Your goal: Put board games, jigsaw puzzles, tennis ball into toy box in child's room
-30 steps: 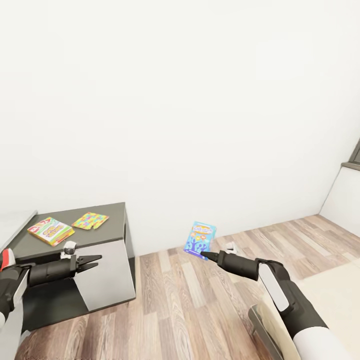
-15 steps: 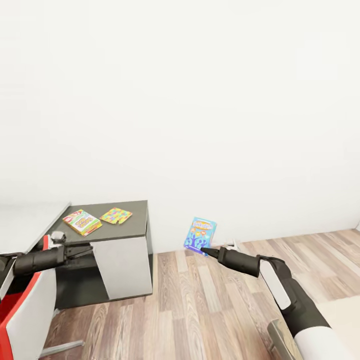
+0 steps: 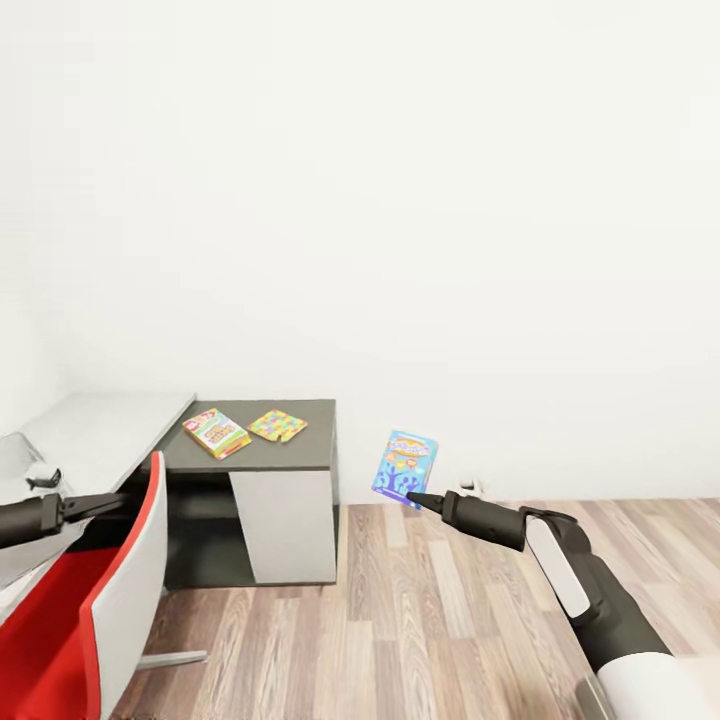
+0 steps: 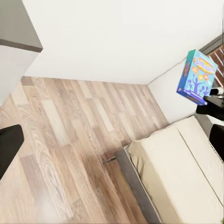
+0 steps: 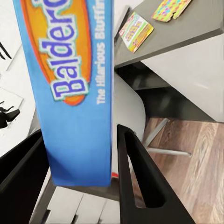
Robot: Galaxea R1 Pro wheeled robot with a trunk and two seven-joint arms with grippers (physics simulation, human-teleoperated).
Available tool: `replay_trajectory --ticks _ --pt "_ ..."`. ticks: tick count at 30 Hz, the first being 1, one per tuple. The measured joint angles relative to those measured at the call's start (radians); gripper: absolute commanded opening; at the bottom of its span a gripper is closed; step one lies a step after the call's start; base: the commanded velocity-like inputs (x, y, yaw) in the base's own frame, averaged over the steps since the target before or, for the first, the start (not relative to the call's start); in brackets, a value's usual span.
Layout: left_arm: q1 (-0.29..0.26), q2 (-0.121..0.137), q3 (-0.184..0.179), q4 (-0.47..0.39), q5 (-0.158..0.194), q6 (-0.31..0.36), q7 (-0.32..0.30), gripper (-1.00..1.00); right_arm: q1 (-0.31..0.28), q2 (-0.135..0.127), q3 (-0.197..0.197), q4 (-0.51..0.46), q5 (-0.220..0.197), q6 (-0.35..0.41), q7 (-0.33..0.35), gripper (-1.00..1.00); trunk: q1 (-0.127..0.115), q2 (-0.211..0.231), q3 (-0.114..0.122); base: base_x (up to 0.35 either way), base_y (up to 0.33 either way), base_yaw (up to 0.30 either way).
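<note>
Blue board game (image 3: 404, 468) in right jaws

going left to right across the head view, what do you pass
left gripper → red chair → board game on the dark desk → jigsaw puzzle → blue game box held upright in the jaws of the right gripper → right arm
</note>
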Motion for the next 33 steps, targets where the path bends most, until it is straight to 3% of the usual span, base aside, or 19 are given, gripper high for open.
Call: replay_trajectory --ticks 6,12,17,20,27,33 --pt "0.028 0.008 0.002 0.0 0.043 0.0 0.0 1.0 0.001 0.0 0.0 -0.011 -0.002 0.001 0.0 -1.0 -0.023 0.042 0.019 0.0 0.0 0.032" --pt "0.031 0.011 0.002 0.0 0.049 0.0 0.0 1.0 0.002 0.0 0.0 -0.037 0.003 0.0 -0.002 -1.0 -0.046 0.084 0.038 0.0 0.0 0.002" --pt "0.032 0.012 0.001 0.0 0.048 0.0 0.0 1.0 0.002 0.001 0.0 -0.042 0.079 -0.001 0.0 -1.0 -0.065 0.119 0.053 0.0 0.0 0.0" --pt "0.032 0.012 0.001 0.0 0.048 0.0 0.0 1.0 0.002 0.004 0.0 -0.043 0.103 0.0 0.001 -1.0 -0.077 0.14 0.063 0.0 0.0 0.013" --pt "0.033 0.012 0.001 0.0 0.05 0.0 0.0 1.0 0.002 0.01 0.0 -0.043 0.112 0.0 0.0 -1.0 -0.104 0.189 0.09 0.0 0.0 0.189" --pt "0.032 0.011 0.001 0.0 0.05 0.0 0.0 1.0 0.002 0.013 0.002 -0.043 0.115 -0.001 0.0 -1.0 -0.104 0.19 0.096 0.0 0.0 0.238"
